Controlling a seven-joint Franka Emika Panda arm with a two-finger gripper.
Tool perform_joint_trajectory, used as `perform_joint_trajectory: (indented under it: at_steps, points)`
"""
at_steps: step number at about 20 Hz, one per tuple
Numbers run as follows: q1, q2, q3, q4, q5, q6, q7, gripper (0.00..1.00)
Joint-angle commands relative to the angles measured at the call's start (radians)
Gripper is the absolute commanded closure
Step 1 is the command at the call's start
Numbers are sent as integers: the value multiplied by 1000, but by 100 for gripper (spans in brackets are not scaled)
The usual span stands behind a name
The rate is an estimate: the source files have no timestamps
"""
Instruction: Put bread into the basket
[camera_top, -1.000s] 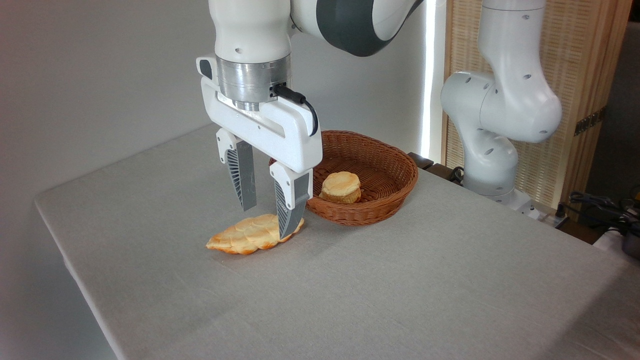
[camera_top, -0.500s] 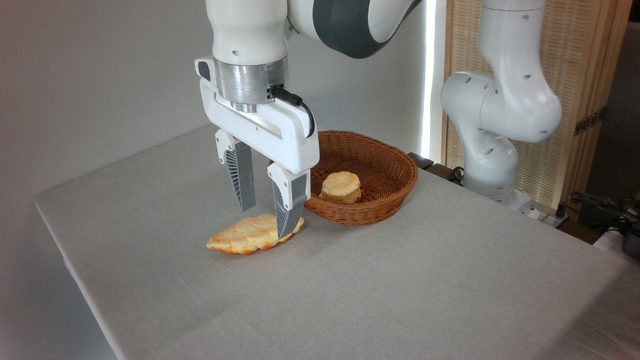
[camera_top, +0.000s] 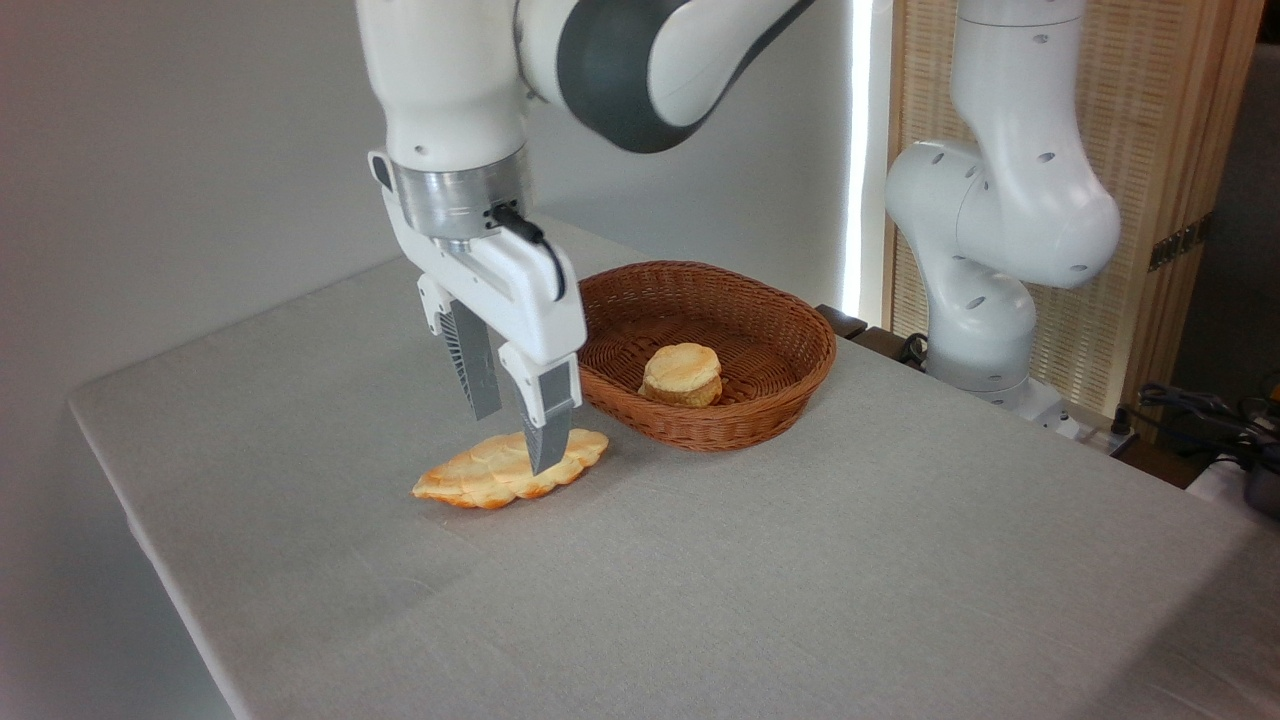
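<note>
1. One loaf, the bread (camera_top: 510, 468), lies flat on the table (camera_top: 800, 580) nearest the camera, its long axis running left to right, just left of the basket (camera_top: 760, 330).
2. Above its middle hangs the gripper (camera_top: 515, 440), jaws apart and empty, straddling the short width; I judge a straight descent would bracket it.
3. Farther back, the basket holds a round bun (camera_top: 682, 374).

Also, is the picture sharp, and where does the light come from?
Camera view: bread, basket and gripper look sharp. A bright strip behind the basket is overexposed. Shadows on the table are soft and faint, so the lighting seems diffuse. The left edge is slightly dark.
</note>
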Motion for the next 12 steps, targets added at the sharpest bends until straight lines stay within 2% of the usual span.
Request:
perform_joint_trajectory:
  at_steps: [1,5,10,12]
  points:
    - [-74,40,6,4,-3,-23,27,0]
    - [-154,83,6,-5,-1,-7,33,0]
    - [-180,119,6,-4,0,-1,33,0]
    - [-190,138,8,-4,29,23,32,0]
